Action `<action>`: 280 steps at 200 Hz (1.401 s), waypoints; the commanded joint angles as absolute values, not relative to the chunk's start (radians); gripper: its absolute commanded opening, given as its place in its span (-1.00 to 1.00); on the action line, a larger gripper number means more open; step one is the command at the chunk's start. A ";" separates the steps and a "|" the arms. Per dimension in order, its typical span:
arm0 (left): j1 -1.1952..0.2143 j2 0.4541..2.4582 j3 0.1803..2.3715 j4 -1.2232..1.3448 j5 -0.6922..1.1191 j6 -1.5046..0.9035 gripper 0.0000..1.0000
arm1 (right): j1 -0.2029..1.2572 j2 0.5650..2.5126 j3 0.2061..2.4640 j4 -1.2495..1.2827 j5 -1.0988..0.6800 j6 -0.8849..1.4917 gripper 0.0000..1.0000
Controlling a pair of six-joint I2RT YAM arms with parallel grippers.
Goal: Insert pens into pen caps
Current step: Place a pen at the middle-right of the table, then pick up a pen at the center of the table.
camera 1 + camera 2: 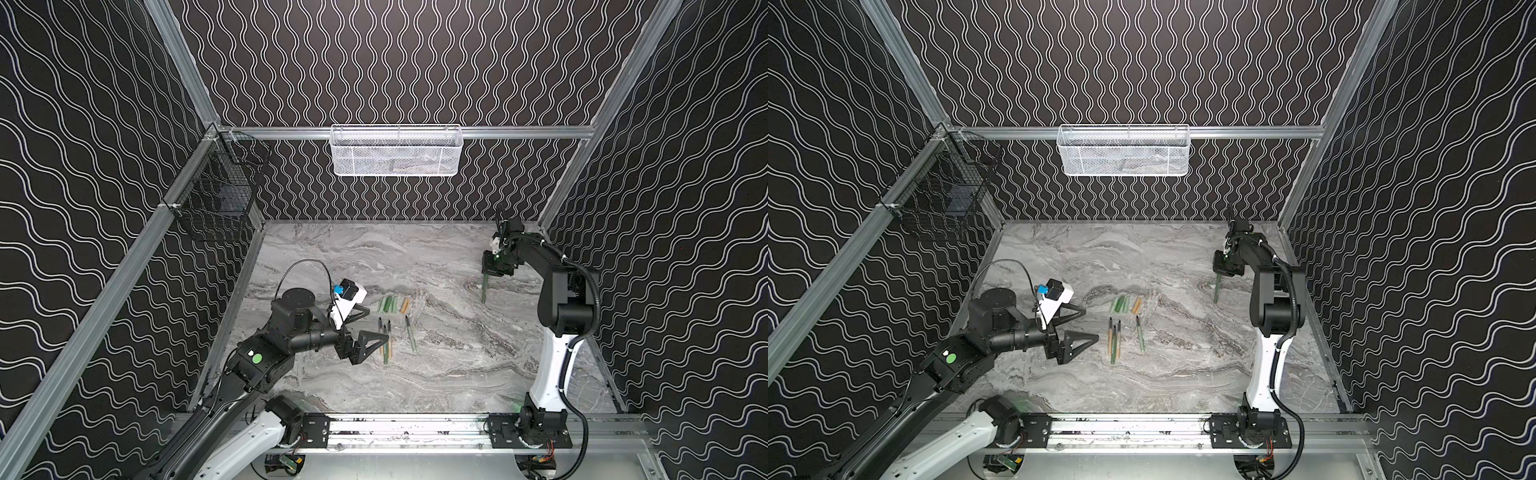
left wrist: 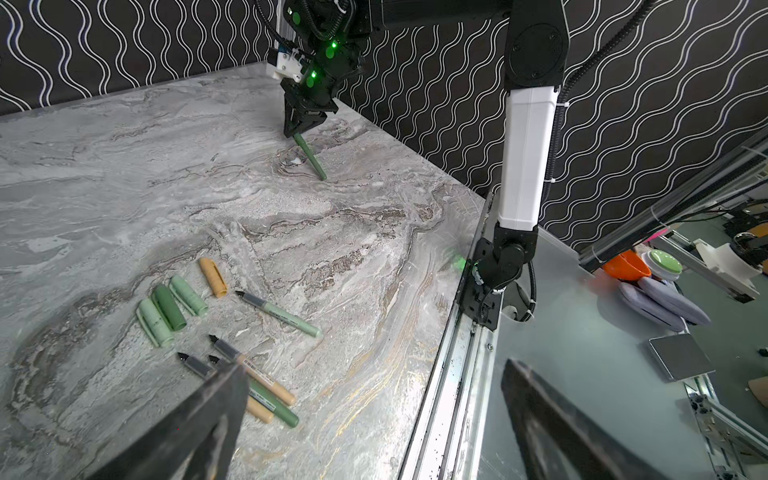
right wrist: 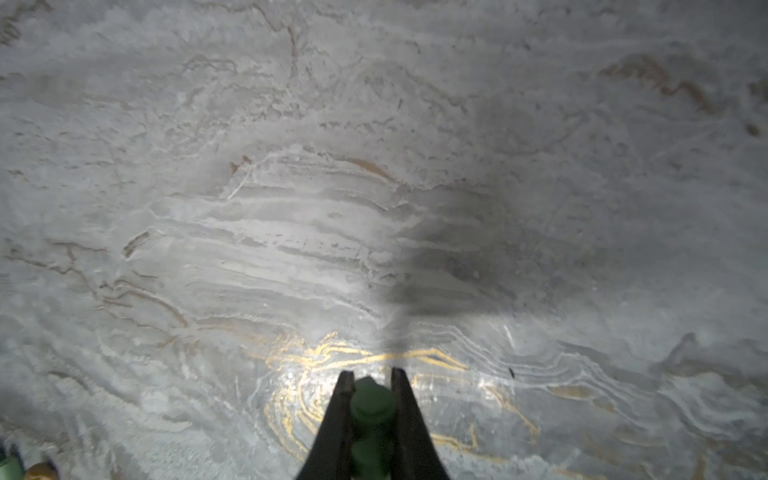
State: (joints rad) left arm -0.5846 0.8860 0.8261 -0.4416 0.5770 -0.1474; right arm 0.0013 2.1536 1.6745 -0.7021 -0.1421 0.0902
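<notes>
Starting with the right gripper point(image 2: 300, 126): clamped tight on a dark green pen point(image 2: 311, 156), held tilted way over at the back right of the marble table point(image 1: 457, 374); can't tell whether the lower end actually touches the surface. Got the left gripper point(image 1: 379, 323) spread fully wide, gripping nothing, hovering high above the table; spotted three pens point(image 1: 386, 353) lying close together, a fourth pen point(image 1: 410, 336) a little apart from those, plus four pen caps point(image 1: 387, 303) in a row just behind. Only get the cap colours properly from the left wrist view (two pale green, one dark green, one tan); from the right wrist view, just see that pen's green end pinched between the jaws over bare marble; only catch the white basket point(image 1: 395, 151) on the back rail in both top views.
</notes>
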 commanded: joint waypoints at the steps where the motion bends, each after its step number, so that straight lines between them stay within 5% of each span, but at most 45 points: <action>1: -0.584 0.902 0.831 -0.425 0.573 -0.126 0.97 | 0.018 2.168 1.684 -0.749 -0.100 0.056 -0.80; 40: -0.584 0.925 0.834 -0.414 0.585 -0.129 0.97 | 0.029 2.163 1.664 -0.727 -0.095 0.055 -0.35; 129: -0.584 0.929 0.834 -0.414 0.569 -0.135 0.98 | 0.130 2.027 1.643 -0.723 -0.056 0.069 0.26; 280: -0.574 0.864 0.839 -0.439 0.370 -0.155 0.98 | 0.720 1.811 1.263 -0.514 -0.073 0.270 0.23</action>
State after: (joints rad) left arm -0.5808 0.8745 0.8326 -0.4500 0.4095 -0.1520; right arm 0.6621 1.8091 1.2690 -0.5396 -0.1143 0.2092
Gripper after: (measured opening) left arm 0.989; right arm 0.622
